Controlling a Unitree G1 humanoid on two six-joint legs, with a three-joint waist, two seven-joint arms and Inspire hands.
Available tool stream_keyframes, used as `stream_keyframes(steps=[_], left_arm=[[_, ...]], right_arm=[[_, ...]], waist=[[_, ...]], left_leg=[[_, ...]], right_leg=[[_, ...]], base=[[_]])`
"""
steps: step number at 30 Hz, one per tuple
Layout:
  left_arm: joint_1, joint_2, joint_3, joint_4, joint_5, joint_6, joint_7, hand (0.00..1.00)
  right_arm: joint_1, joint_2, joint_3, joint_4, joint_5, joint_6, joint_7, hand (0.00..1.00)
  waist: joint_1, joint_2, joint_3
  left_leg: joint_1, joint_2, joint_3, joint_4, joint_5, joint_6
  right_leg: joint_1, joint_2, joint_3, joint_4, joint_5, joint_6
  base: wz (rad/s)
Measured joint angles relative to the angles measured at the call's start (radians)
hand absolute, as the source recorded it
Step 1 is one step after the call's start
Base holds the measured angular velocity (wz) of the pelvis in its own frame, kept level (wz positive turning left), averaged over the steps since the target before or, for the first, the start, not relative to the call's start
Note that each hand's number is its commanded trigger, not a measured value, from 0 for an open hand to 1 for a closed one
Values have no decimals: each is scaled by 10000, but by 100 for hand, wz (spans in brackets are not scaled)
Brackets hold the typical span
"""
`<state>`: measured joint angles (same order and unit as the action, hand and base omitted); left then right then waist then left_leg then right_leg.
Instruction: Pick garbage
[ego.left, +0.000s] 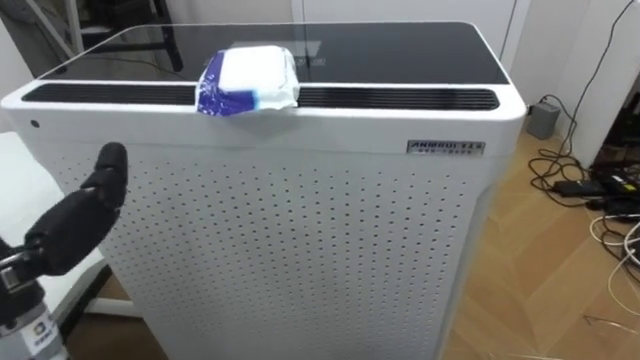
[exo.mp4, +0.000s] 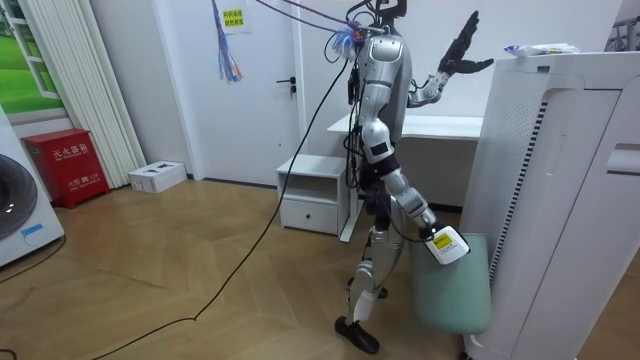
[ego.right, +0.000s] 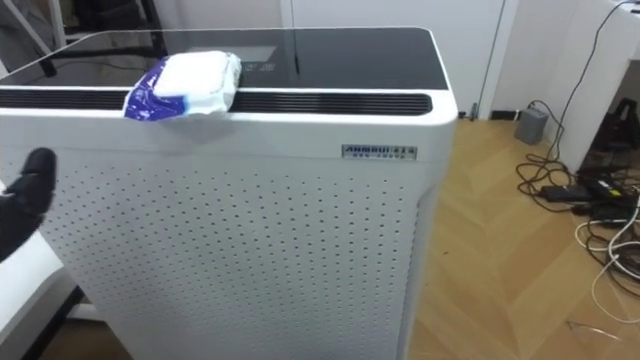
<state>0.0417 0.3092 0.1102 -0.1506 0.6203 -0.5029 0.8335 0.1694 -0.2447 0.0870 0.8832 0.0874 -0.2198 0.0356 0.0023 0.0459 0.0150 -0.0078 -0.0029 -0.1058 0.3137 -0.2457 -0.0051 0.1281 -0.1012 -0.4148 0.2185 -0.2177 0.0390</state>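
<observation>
A crumpled white and blue packet (ego.left: 248, 80) lies on the front edge of the dark top of a tall white air purifier (ego.left: 300, 230). My left hand (ego.left: 75, 225) is raised at the lower left, in front of the purifier's perforated face and below the packet, with its fingers straight and holding nothing. In the room view this hand (exo.mp4: 462, 55) is held high, level with the packet (exo.mp4: 540, 48). My right hand (exo.mp4: 432, 236) hangs low beside a pale green bin (exo.mp4: 450, 290), and its fingers cannot be made out. I stand facing the purifier.
Cables and power adapters (ego.left: 590, 190) lie on the wooden floor to the right of the purifier. A white desk (ego.left: 20, 190) stands at my left. Behind me stand a small white drawer unit (exo.mp4: 315, 195) and a red box (exo.mp4: 68, 165).
</observation>
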Motion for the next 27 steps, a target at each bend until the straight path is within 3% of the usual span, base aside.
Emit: stream_keyframes(steps=[7, 12, 23, 27], left_arm=[[-503, 352, -563, -76, 5, -44, -1080, 0], [-663, 591, -883, -76, 9, -47, -1585, 0], [-762, 810, -961, -72, 21, -54, -2091, 0], [-761, 1149, -1070, -7, 17, -44, -2096, 0]], right_arm=[[-63, -34, 74, 17, -139, -4, 115, 100], [-75, -172, 74, 88, -136, -6, 109, 100], [-158, -239, 68, 87, -150, -10, 119, 100], [-159, -375, 70, 67, -162, -9, 124, 100]], waist=[[-207, 87, 53], [-255, 176, 44], [-312, 180, 41], [-395, 181, 42]], left_leg=[[-3, 48, 392, -40, 14, 17], [88, 87, 671, -123, 15, 18], [221, 116, 980, -245, 38, 55], [308, 104, 1046, -313, 59, 78]], right_leg=[[-71, -19, 105, -15, 13, 30], [-84, -18, 303, -15, 15, 33], [-70, -26, 494, -14, 24, 47], [-61, -39, 618, 1, 31, 59]], base=[[-2], [-5], [-4], [-4]])
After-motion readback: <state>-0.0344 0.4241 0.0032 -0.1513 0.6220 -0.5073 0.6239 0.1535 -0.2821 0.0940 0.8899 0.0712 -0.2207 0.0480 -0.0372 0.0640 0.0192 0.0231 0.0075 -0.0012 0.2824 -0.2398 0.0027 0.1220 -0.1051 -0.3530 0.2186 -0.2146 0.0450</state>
